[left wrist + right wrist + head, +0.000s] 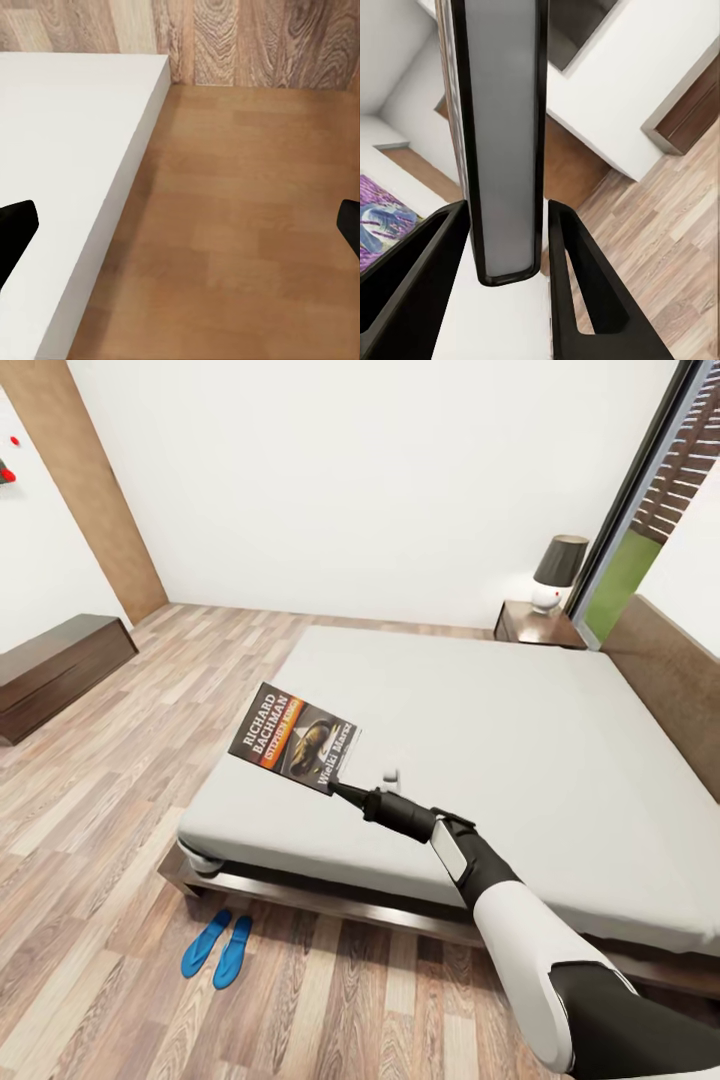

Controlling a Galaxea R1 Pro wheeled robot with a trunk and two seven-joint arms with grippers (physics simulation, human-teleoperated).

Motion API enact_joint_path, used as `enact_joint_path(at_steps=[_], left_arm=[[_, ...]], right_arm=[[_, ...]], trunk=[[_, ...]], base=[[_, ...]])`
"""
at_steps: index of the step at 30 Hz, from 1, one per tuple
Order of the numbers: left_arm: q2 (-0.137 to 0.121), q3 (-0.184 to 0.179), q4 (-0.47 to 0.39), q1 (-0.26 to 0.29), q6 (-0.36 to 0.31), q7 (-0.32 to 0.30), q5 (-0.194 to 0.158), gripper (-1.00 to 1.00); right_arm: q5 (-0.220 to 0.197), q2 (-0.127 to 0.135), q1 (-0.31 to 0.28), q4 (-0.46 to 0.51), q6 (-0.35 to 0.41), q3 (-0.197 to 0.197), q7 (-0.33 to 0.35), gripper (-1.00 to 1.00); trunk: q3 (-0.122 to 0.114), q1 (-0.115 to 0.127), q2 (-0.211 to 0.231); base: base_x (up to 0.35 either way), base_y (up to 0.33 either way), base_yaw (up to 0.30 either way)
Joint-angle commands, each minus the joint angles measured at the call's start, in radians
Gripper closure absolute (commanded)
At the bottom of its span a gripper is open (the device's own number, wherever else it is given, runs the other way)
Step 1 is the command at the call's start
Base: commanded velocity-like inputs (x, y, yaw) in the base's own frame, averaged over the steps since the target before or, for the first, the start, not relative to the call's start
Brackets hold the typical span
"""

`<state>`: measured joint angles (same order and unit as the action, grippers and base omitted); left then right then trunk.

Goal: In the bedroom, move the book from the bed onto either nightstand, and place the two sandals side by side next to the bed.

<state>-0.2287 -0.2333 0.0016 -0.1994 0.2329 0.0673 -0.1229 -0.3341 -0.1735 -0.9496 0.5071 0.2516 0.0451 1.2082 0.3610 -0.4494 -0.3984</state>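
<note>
The right hand (345, 792) is clamped on the paperback book (296, 736), holding its corner above the bed (560, 760). It looks thick and stiff, staying straight when held by its corner

A table lamp (556, 571) with a dark shade and a white base stands in the far corner. A long, low, dark-brown dresser (55, 670) sits against the wall. Small red items (8, 472) hang on that wall.

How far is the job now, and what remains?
Done: the two sandals lie side by side on the floor beside the bed. In hand: the right gripper holds the book above the mattress. Left: carrying it to the nightstand.
</note>
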Motion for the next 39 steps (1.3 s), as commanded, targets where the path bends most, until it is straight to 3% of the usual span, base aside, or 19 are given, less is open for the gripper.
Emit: enact_joint_path(at_steps=[1,39], left_arm=[[0.0,-0.009,0.0,0.0,0.004,0.002,-0.01,-1.0],[0.005,-0.012,-0.029,0.009,0.007,0.011,-0.011,-1.0]], right_arm=[[-0.001,-0.001,0.003,0.0,0.006,0.005,0.004,1.0],[-0.003,-0.001,0.018,0.001,-0.011,0.008,0.004,1.0]], trunk=[[0.0,-0.001,-0.002],[-0.061,-0.001,-0.002]], base=[[0.0,0.0,0.0],[0.0,0.0,0.0]])
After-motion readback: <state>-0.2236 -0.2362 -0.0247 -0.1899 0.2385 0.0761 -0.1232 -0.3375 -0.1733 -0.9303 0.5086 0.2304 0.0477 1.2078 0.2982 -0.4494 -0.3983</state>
